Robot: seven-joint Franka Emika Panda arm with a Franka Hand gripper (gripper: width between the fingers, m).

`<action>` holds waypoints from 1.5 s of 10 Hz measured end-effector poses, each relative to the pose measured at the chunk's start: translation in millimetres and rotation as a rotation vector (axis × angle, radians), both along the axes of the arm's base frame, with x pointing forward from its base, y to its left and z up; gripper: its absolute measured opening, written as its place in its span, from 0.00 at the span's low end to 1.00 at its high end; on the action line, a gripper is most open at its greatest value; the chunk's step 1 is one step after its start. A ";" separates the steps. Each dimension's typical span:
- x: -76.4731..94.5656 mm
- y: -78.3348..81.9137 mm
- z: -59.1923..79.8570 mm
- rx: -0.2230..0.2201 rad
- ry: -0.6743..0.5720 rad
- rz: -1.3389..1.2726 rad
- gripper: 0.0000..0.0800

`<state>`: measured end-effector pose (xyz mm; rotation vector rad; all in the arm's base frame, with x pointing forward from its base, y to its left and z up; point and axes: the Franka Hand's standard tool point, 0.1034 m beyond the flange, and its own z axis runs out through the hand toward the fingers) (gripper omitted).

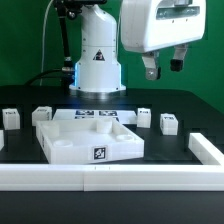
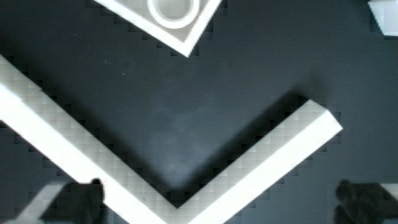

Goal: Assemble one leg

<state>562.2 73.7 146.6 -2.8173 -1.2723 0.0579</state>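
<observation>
Several legs, small white posts with black-and-white tags, stand on the black table in the exterior view: two at its left [image 1: 42, 115] [image 1: 10, 118] and two at its right [image 1: 143, 117] [image 1: 168, 122]. My gripper [image 1: 162, 68] hangs high above the white rail's corner, open and empty. In the wrist view the gripper [image 2: 222, 203] shows two dark fingertips [image 2: 79, 201] wide apart with nothing between them. Part of one leg shows in the wrist view.
The large flat white square panel [image 1: 75, 146] lies mid-table; one corner with a round hole shows in the wrist view [image 2: 183, 32]. A white rail [image 1: 110, 178] borders the front and right; its corner shows below my gripper [image 2: 214, 165]. The marker board [image 1: 97, 115] lies behind the panel.
</observation>
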 end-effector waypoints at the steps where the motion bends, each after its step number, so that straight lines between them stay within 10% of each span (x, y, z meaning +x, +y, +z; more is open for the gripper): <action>1: 0.0 0.0 0.0 0.000 0.000 0.000 0.81; 6: -0.6 -0.2 -1.2 -0.001 -0.004 0.012 0.81; 15: -50.3 -34.5 -47.8 -0.014 0.030 0.405 0.81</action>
